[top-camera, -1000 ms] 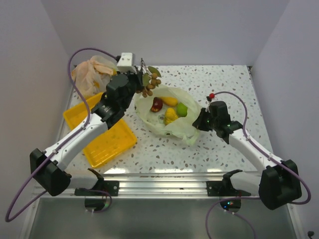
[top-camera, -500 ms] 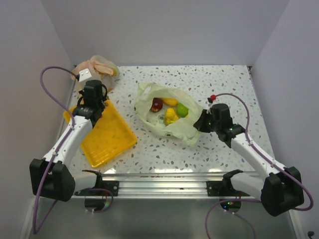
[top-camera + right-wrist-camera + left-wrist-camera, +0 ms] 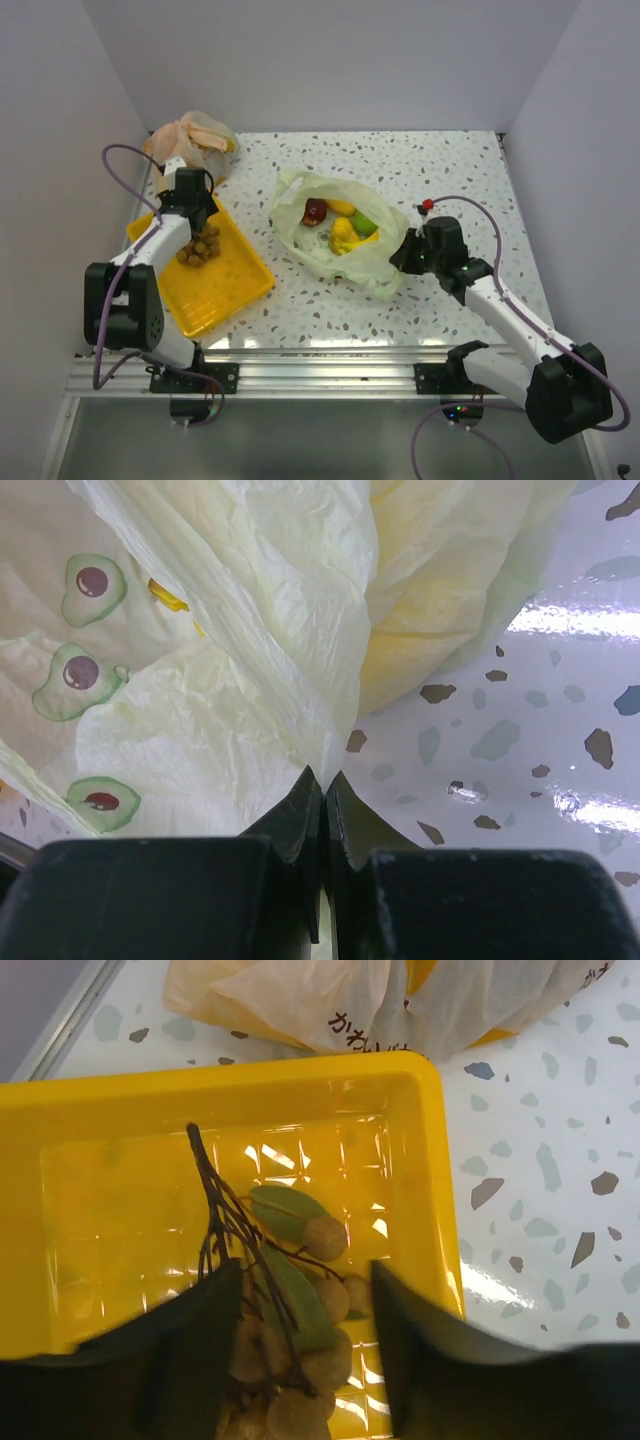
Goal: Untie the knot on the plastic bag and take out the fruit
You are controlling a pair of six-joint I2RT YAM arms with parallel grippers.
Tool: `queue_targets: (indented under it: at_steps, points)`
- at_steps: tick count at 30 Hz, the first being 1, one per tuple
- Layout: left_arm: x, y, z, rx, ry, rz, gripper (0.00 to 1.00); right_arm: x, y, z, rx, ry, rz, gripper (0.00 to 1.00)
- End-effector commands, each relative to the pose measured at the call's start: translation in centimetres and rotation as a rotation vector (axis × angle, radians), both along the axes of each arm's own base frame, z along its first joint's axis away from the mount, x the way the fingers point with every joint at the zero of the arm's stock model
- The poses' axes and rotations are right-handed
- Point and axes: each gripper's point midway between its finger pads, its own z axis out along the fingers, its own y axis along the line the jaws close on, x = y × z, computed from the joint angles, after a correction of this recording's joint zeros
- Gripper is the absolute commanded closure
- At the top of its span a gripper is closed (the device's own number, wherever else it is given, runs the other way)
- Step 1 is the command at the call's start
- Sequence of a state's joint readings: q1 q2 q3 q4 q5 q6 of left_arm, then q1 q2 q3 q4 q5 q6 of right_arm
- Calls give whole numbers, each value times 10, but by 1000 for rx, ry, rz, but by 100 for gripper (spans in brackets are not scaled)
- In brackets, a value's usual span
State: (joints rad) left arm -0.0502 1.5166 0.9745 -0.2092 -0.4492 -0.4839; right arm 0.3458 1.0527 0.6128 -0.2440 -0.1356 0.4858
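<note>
The pale green plastic bag lies open mid-table. Inside it show a dark red apple, an orange-yellow fruit, a green fruit and a yellow fruit. My right gripper is shut on the bag's near right edge, the film pinched between its tips. A cluster of small brown fruits with twigs and leaves lies in the yellow tray. My left gripper hovers over it with its jaws open on either side of the cluster.
An orange-beige plastic bag sits at the back left corner, just beyond the tray's far rim. Walls close in the table on the left, back and right. A metal rail runs along the near edge.
My left arm swung from the bag to the tray with the brown fruit cluster and opened its jaws; the cluster now lies in the tray. The right gripper kept its hold.
</note>
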Motion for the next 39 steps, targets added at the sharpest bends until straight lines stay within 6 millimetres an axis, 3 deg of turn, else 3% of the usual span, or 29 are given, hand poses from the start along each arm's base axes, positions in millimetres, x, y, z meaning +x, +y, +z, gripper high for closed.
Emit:
queue_targets:
  at_steps: [1,4,6,9,10,12,13,15,16,20,22,28,31,37,39]
  points:
    - [13,-5,35,-54,-130,-10,30,-6,1,2,12,5,12,100]
    - [8,-18,49,-110,-171,-65,15,-11,-5,-6,-16,50,-3,100]
    - [4,-32,57,-159,-184,-118,13,-14,-6,-9,-21,65,-7,100]
    - [-4,-67,87,-200,-254,-234,13,-17,-11,-13,-41,89,-35,100]
    - [-8,-91,106,-208,-291,-305,13,-20,-14,-18,-53,118,-48,100]
    - [-16,-119,121,-226,-304,-386,13,-20,-17,-19,-72,140,-62,100]
    - [-23,-148,134,-250,-327,-465,13,-23,-18,-25,-82,171,-60,100]
    - [-33,-177,143,-298,-340,-538,13,-24,-15,-26,-72,183,-49,100]
    - [-43,-205,146,-339,-342,-601,13,-23,-14,-27,-69,186,-45,100]
    - [-64,-282,154,-440,-358,-781,13,-22,-14,-28,-70,187,-46,100]
    - [-72,-316,143,-426,-322,-848,13,-23,-13,-28,-67,187,-45,100]
    - [-77,-373,104,-336,-221,-944,18,-21,-11,-22,-49,154,-32,100]
    - [-75,-387,83,-348,-176,-908,20,-20,-9,-22,-35,140,-29,100]
    - [-66,-387,38,-400,-133,-733,19,-19,-6,-21,-27,134,-17,100]
    - [-60,-386,34,-419,-155,-686,18,-19,-5,-21,-23,129,-10,100]
